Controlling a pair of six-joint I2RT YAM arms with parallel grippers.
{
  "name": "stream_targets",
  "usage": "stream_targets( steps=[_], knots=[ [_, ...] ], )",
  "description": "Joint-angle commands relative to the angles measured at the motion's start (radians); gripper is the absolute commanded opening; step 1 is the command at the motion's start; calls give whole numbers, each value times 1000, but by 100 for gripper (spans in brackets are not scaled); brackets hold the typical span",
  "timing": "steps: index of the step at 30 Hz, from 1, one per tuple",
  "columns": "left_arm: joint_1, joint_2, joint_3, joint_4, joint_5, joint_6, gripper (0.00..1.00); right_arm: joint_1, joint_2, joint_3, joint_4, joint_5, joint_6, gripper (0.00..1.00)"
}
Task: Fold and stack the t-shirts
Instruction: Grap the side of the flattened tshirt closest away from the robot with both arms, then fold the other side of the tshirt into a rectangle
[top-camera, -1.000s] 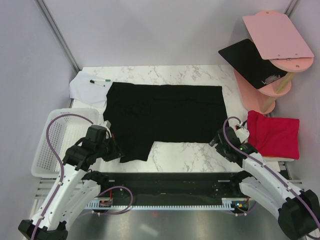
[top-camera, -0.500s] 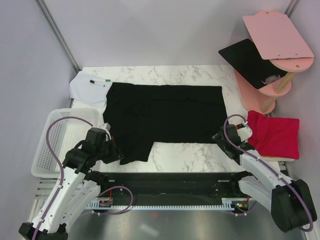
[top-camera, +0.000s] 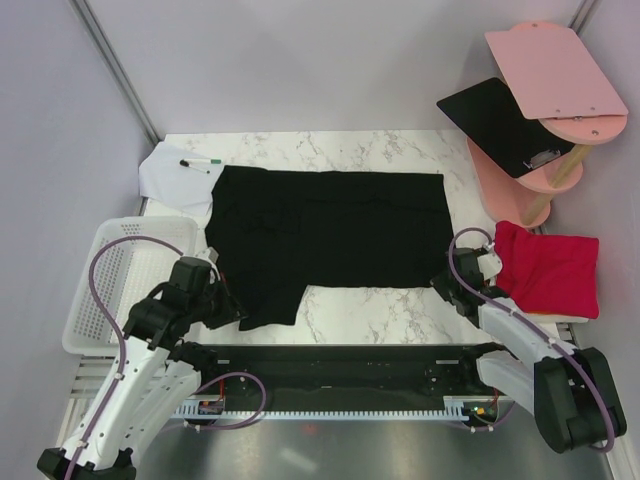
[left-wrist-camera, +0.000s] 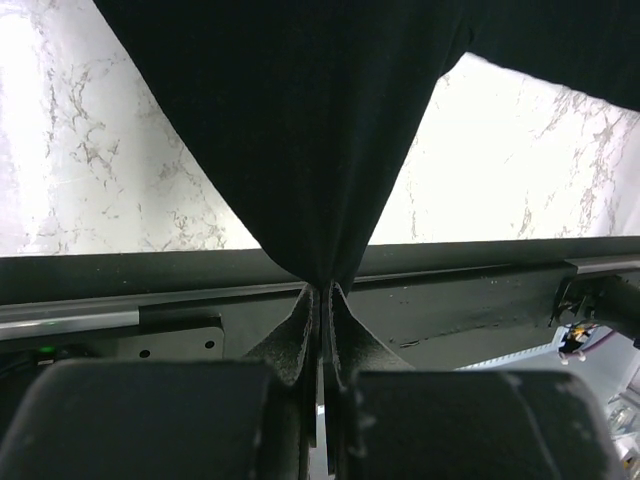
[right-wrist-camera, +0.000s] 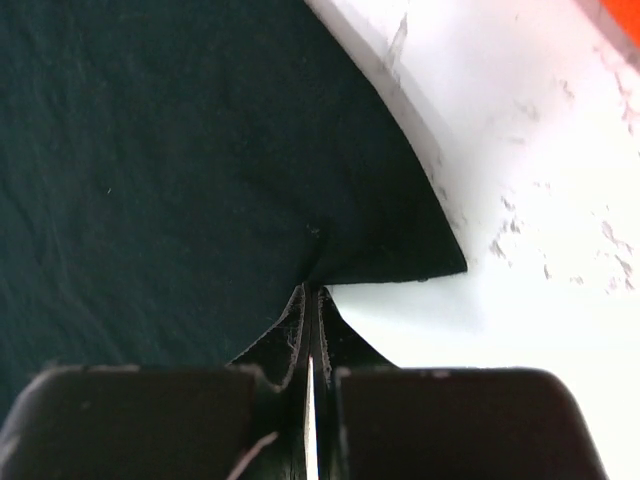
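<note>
A black t-shirt lies spread flat on the marble table. My left gripper is shut on the shirt's near-left flap, which is held up above the table. In the left wrist view the cloth runs pinched into the closed gripper. My right gripper is shut on the shirt's near-right corner; in the right wrist view the cloth puckers at the closed gripper. A folded crimson red t-shirt lies at the right.
A white basket stands at the left beside my left arm. A white paper sheet with a marker lies at the back left. A pink shelf stand at the back right carries a black board and a pink board.
My right gripper has moved up to the shirt's near-right corner and shut on it. The left gripper has kept its hold and barely moved.
</note>
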Motion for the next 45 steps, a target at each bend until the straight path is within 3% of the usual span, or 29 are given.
stream_targets(
  steps=[1,8,18,30,45],
  knots=[
    [1,-18,89,-15,-34,-58,2,-2,-98,19,-55,-32,-63,0],
    [3,69,193,40,-137,-59,2,-2,-92,159,-144,15,-259,0],
    [3,377,333,190,-178,-18,2,-2,166,376,-143,75,-500,0],
    [18,722,582,228,-257,24,2,-2,450,551,-83,95,-598,0],
    [177,914,802,255,-154,110,2,-44,625,755,-65,74,-628,0]
  ],
)
